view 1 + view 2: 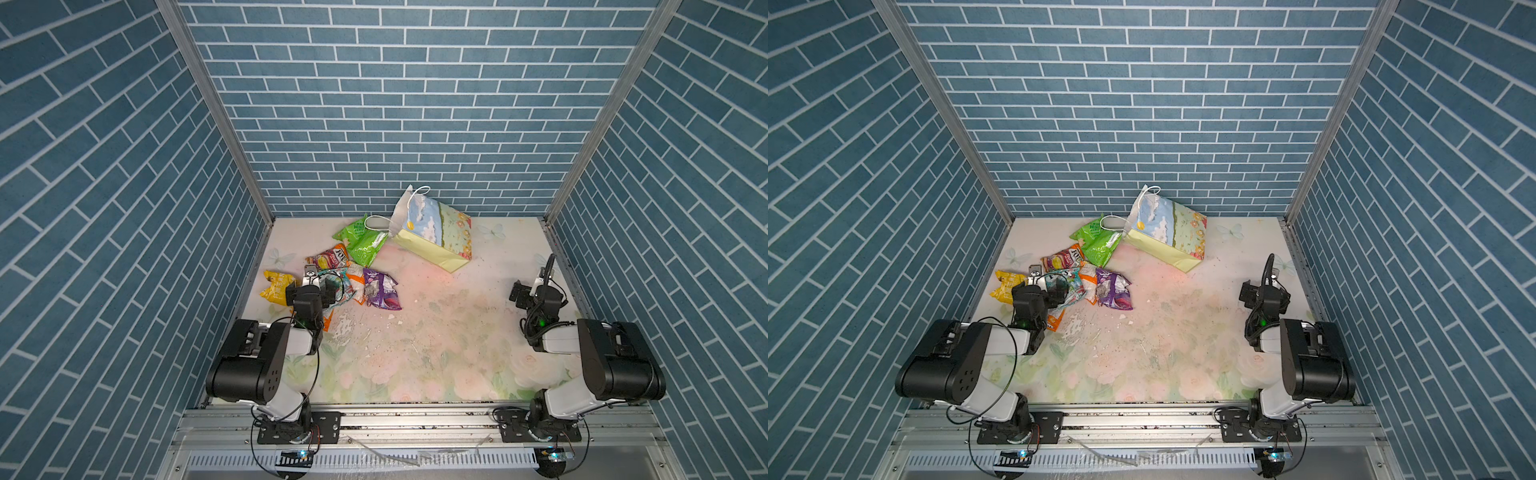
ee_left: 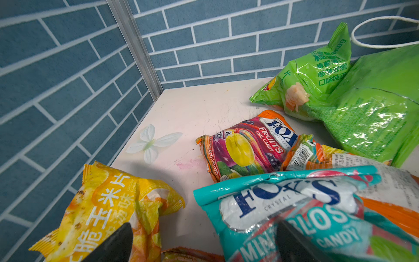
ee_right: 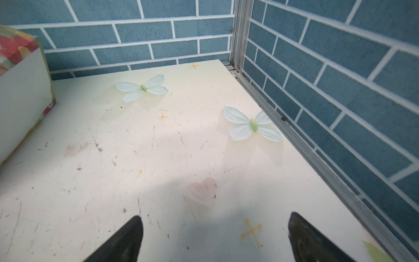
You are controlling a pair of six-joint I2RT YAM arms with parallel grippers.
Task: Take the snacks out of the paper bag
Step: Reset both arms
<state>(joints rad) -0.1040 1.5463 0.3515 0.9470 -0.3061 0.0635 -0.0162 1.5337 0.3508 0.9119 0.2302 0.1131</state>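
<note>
Left wrist view: crinkly foil snack packets (image 2: 247, 145) along left edge of floral table (image 1: 457, 340).
Yellow-green paper gift bag (image 1: 434, 239) tipped at far edge; left gripper (image 2: 204, 224), right gripper (image 3: 215, 216) wide open, empty.

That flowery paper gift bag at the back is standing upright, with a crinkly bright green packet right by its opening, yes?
Not upright: the flowery paper gift bag lies on its side, as both top views show. The crinkly bright green packet is indeed by its opening.
</note>
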